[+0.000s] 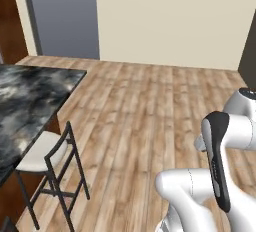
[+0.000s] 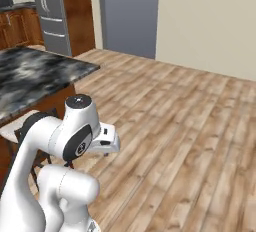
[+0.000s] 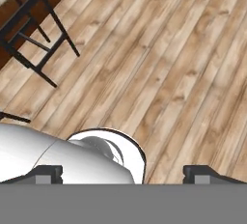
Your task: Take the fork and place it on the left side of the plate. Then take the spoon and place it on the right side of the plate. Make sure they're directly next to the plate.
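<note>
Folded low over its own base, the white arm point(image 1: 215, 176) sits nearest both base cameras, and beyond it wooden floor point(image 1: 150, 106) runs to the cream far wall point(image 1: 170, 16) with a grey door point(image 1: 62, 13) at the far left. Next in size is the dark marbled surface point(image 1: 25, 101) on the left, whose visible top carries no plate, fork or spoon that I can make out; the task's things must lie somewhere on a part of it, or elsewhere, outside these pictures. A fridge point(image 2: 50, 16) and wooden cabinets stand far left in the right base view. Tucked against the surface is a black-framed stool point(image 1: 47, 168) with a pale seat. Smallest is the tool point(image 3: 123, 172), looking down at the floorboards; its two dark tips sit wide apart at the bottom of the hand view with nothing between them, so it is released and empty. By my reading the work has barely begun: the fork is not yet found. The next move calls for driving and turning toward the surface until the plate and fork come into sight, then reaching for the fork.
</note>
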